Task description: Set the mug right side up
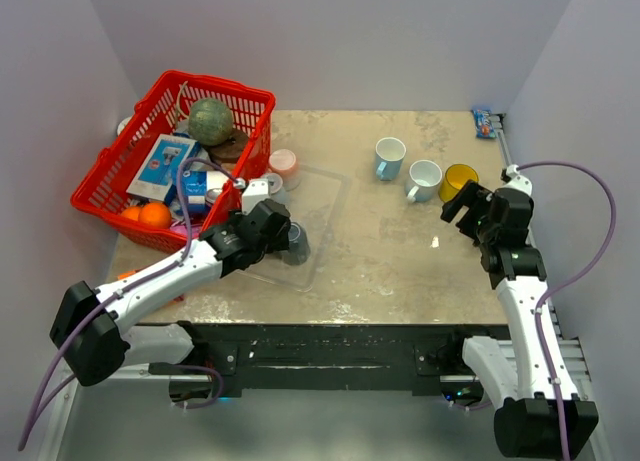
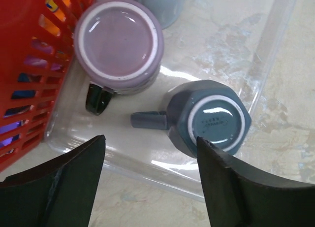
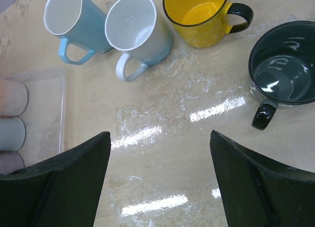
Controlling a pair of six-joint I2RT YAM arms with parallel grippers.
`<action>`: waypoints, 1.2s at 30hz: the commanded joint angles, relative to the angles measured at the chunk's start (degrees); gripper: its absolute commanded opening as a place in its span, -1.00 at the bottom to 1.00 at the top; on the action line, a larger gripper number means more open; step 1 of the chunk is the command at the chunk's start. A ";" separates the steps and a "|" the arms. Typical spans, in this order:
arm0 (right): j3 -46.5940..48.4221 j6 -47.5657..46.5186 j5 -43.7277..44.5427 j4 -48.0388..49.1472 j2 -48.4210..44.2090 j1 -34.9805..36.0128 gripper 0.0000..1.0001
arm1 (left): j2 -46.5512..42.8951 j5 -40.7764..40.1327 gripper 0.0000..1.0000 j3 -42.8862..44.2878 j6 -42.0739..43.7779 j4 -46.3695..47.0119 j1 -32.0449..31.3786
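Left fingers (image 2: 59, 187) fill the bottom of the left wrist view: spread wide, nothing between them, hanging over the near rim of a clear plastic tray (image 2: 147, 170).

Grey-blue mug (image 2: 211, 121) stands bottom up inside the tray, just beyond the right-hand finger. Its base ring faces the camera and its handle points left. It touches neither finger.

Purple mug (image 2: 118, 42) is also bottom up, farther back in the same tray, its dark handle pointing toward the camera. It sits just beside the red basket (image 2: 29, 89). A pale blue mug (image 2: 157, 3) is cut off by the top edge behind it; I cannot tell which way up it is.

Top view: the left arm reaches in from the lower left, its fingers over the tray's near half, with the grey-blue mug (image 1: 297, 243) right at their tips. The basket (image 1: 170, 161) sits at the counter's (image 1: 400, 261) back left, holding a green ball (image 1: 210, 121), oranges (image 1: 148, 214) and boxed goods.

Right fingers (image 3: 64, 187) are wide apart and empty, over bare counter on the right side. Ahead of them stand four mugs, mouths up:
- light blue mug (image 3: 74, 20)
- white mug (image 3: 138, 30)
- yellow mug (image 3: 197, 15) with a black handle
- dark mug (image 3: 285, 64), set apart to the right

A small blue packet (image 1: 484, 123) lies at the back right corner.
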 commanded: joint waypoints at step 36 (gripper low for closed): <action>-1.95 -0.55 -1.39 0.22 -1.06 -0.07 0.66 | 3.44 12.67 -0.60 -10.54 1.49 13.19 6.83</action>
